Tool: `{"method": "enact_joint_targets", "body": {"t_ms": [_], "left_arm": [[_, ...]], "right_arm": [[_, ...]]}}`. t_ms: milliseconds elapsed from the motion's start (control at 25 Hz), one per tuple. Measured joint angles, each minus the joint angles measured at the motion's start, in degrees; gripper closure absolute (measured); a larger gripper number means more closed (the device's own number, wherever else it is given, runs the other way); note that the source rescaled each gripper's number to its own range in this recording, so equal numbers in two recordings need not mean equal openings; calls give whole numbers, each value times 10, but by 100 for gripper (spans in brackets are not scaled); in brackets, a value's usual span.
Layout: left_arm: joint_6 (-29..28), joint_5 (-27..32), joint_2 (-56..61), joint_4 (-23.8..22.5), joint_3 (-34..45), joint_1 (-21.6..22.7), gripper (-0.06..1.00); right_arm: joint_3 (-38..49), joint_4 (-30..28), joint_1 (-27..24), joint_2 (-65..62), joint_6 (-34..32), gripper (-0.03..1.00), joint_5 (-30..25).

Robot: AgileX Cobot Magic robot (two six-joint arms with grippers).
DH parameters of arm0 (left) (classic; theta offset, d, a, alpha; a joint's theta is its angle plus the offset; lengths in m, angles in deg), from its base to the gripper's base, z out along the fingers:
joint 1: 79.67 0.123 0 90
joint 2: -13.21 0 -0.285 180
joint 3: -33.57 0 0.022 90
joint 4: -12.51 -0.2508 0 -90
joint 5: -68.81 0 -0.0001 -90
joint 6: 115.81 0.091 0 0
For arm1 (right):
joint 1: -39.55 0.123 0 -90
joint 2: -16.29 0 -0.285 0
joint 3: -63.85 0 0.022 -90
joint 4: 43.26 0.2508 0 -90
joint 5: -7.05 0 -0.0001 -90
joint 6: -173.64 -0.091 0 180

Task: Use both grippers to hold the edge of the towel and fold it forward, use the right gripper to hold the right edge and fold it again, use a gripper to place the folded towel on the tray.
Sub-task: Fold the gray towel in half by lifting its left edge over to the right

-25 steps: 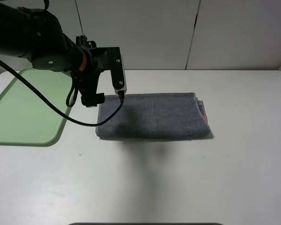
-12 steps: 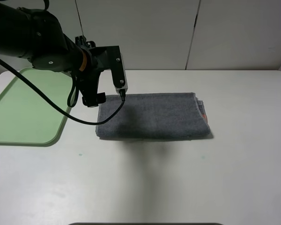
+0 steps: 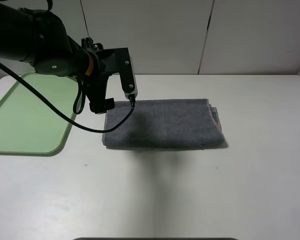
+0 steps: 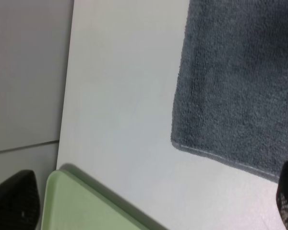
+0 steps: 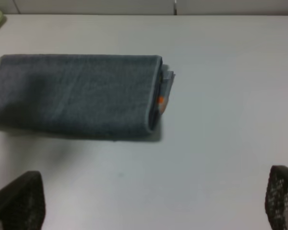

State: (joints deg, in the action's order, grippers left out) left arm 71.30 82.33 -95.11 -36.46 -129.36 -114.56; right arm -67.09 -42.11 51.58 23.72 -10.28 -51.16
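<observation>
The dark grey towel (image 3: 165, 125) lies folded on the white table, with a bit of orange at its right edge (image 3: 218, 122). My left gripper (image 3: 112, 100), on the arm with an orange wrist band, hovers over the towel's far left corner, open and empty. In the left wrist view the towel corner (image 4: 240, 86) and its pale hem lie beyond the gripper (image 4: 153, 206), whose fingertips are wide apart. The pale green tray (image 3: 35, 151) lies left of the towel. My right gripper (image 5: 153, 201) is open and back from the towel (image 5: 77, 96); the right arm is out of the exterior view.
A black cable (image 3: 65, 117) hangs from the left arm over the tray's right rim and the towel's left end. The pale wall stands behind the table's far edge (image 3: 215, 75). The tray corner (image 4: 86, 206) shows in the left wrist view.
The left gripper has shifted very slightly to the right and up over the towel's corner. The towel and tray have not moved.
</observation>
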Motion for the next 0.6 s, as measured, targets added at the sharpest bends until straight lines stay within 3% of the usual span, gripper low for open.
{"method": "enact_joint_targets", "body": {"t_ms": [320,600], "left_arm": [[-21,0,0,0,0,0,-6],[-102,-1,0,0,0,0,-6]], "right_arm": [[0,0,-143,0,0,-3,0],[0,0,-173,0,0,-3,0]]}}
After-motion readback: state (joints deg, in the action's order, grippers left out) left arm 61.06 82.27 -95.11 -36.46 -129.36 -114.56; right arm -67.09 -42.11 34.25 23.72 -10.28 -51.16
